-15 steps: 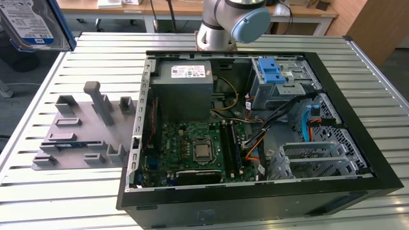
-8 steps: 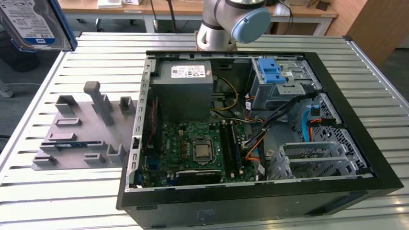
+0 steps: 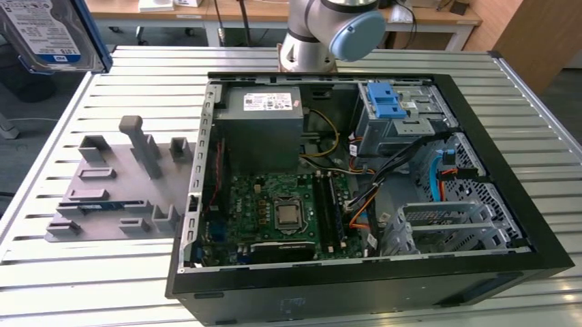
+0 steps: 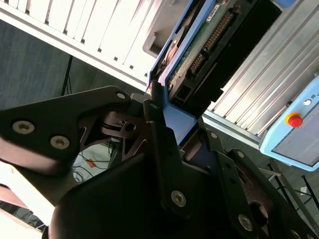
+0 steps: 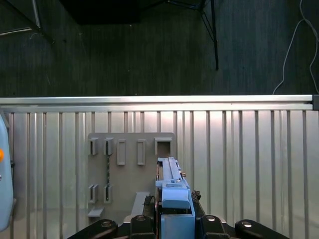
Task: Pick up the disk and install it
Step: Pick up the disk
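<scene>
The disk (image 3: pixel 50 34), silver with a blue-and-white label and a blue bracket, hangs high above the table's far corner on the exterior view's left. In the second wrist view the disk (image 4: pixel 199 45) shows its green circuit-board side, and my gripper (image 4: pixel 177 119) is shut on its blue-framed end. The first wrist view shows the disk (image 5: pixel 172 191) edge-on, upright between the black fingers (image 5: pixel 144 205) of my gripper (image 5: pixel 172 211), held above the slatted table.
An open computer case (image 3: pixel 509 170) lies on the slatted table (image 3: pixel 109 286), with a grey power supply (image 3: pixel 264 116), a motherboard (image 3: pixel 282 211) and a drive cage with a blue latch (image 3: pixel 386 102). A grey holder plate (image 3: pixel 118 197) sits beside it. The arm's base (image 3: pixel 318 34) stands behind the case.
</scene>
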